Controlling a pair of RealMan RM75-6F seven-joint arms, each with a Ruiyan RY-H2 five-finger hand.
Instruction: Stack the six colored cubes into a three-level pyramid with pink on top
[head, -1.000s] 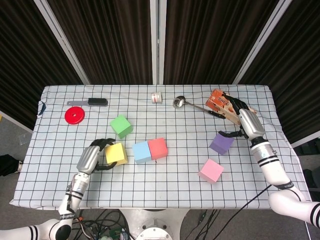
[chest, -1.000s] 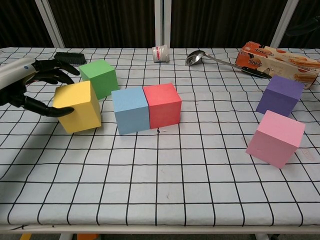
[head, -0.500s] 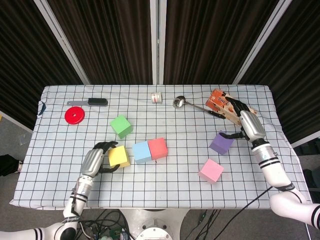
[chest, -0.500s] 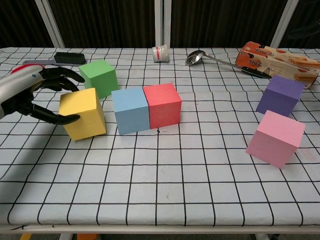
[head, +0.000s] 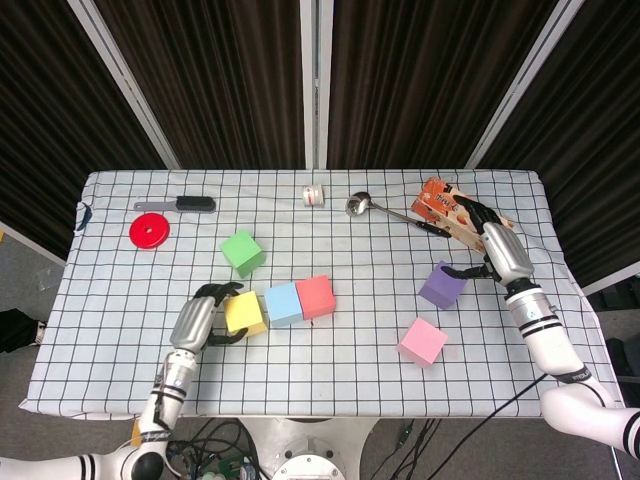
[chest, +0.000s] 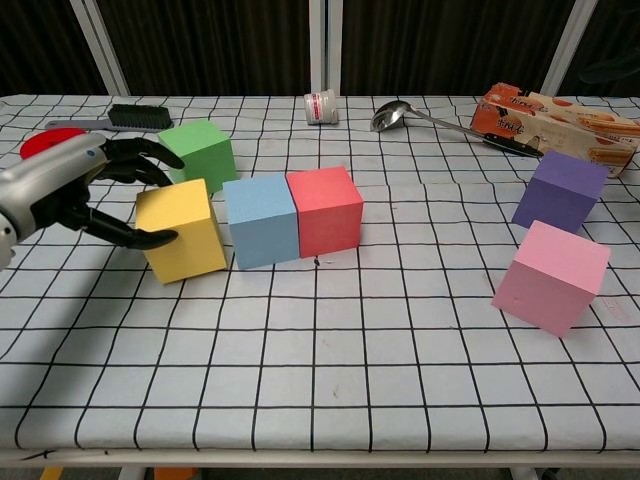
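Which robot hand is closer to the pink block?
Right. The right hand hovers high over the pink block's side of the table. The left hand grips the yellow cube, far across the table.

Your left hand (chest: 75, 190) has a smooth silver-grey shell over the back, and its fingers (chest: 140, 160) are black and slim. Your right hand (head: 495, 248) has the same grey shell and black fingers. Both forearms are white, with a dark ring and a ribbed metal collar at the wrist. Near the lower edge, each arm shows black and white stripes.
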